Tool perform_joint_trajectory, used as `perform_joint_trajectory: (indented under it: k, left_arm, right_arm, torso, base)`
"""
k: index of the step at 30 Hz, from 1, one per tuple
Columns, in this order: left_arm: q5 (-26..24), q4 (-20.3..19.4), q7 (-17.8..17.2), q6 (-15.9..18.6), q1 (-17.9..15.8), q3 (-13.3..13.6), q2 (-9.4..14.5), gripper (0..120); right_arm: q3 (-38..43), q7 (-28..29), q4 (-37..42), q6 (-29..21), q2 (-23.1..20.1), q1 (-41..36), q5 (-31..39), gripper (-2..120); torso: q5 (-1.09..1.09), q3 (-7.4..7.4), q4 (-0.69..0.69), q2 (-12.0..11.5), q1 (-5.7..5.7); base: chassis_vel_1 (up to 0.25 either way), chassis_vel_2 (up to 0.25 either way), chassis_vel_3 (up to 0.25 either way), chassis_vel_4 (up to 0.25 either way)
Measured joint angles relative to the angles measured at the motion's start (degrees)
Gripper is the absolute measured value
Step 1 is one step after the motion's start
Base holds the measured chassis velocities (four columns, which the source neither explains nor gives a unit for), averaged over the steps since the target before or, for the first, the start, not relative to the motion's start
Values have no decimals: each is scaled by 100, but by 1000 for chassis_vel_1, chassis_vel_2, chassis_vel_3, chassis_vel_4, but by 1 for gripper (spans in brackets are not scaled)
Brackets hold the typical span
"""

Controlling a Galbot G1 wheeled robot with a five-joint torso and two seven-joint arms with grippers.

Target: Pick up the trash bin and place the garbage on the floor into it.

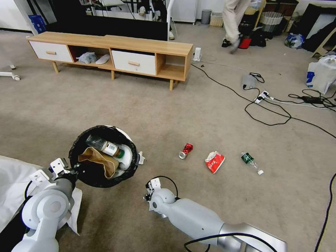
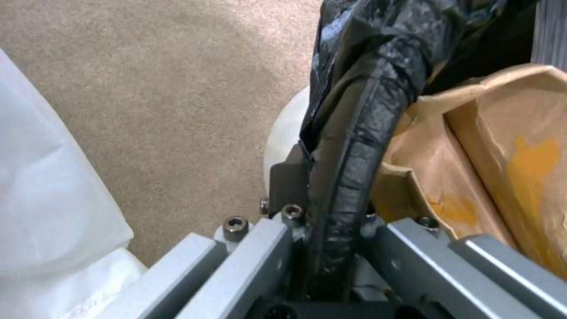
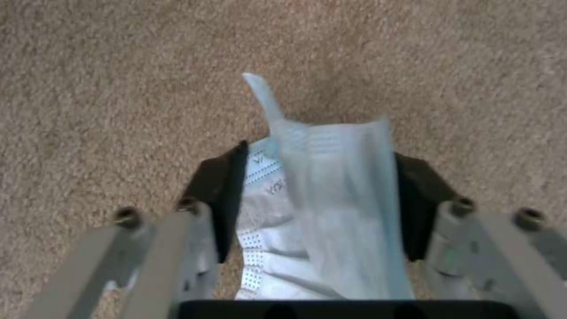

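Observation:
The trash bin (image 1: pixel 103 155), white with a black bag over its rim (image 2: pixel 354 146), is at the lower left, and my left gripper (image 1: pixel 72 170) (image 2: pixel 331 208) is shut on its near rim. Inside it lie a crumpled brown paper bag (image 1: pixel 98 160) (image 2: pixel 490 155) and a bottle (image 1: pixel 105 146). My right gripper (image 3: pixel 319 155) points down at the carpet right of the bin, closing on a white face mask (image 3: pixel 336 195). On the floor further right lie more garbage: a crushed red can (image 1: pixel 186 151), a red-white wrapper (image 1: pixel 214 161) and a green-labelled bottle (image 1: pixel 250 161). A white scrap (image 1: pixel 141 158) sits beside the bin.
A low wooden cabinet (image 1: pixel 112 56) stands at the back. Black cables (image 1: pixel 269 112) and a power strip (image 1: pixel 261 96) cross the carpet at the right, near a white shopping bag (image 1: pixel 320 75). A white sheet (image 1: pixel 14 185) lies by my left arm.

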Motion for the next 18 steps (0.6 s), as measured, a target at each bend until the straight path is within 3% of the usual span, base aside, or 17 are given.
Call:
perform_joint_trajectory:
  k: [6, 9, 12, 14, 18]
  left_arm:
    - [-4, -6, 0, 0, 1, 4, 14, 0]
    - [-10, -9, -5, 0, -17, 22, 30, 0]
    - [-10, -9, -7, 0, -21, 27, 30, 0]
    - [-9, -9, -12, 0, -25, 47, 20, 0]
    - [1, -10, -17, 0, -24, 72, 6, 0]
  right_arm:
    - [-3, 0, -5, 14, 9, -6, -3, 33]
    - [-29, 6, -4, 25, 8, -29, -5, 16]
    - [-32, 7, -6, 28, 4, -36, -7, 10]
    - [-28, 10, -23, 48, -7, -57, -18, 0]
    - [1, 17, -29, 69, -17, -66, -24, 0]
  torso:
    - [0, 0, 0, 0, 0]
    - [0, 0, 0, 0, 0]
    - [0, 0, 0, 0, 0]
    - [0, 0, 0, 0, 0]
    - [0, 0, 1, 0, 0]
  base:
    - [0, 0, 0, 0]
    - [0, 0, 0, 0]
    - [0, 0, 0, 0]
    - [0, 0, 0, 0]
    - [0, 0, 0, 0]
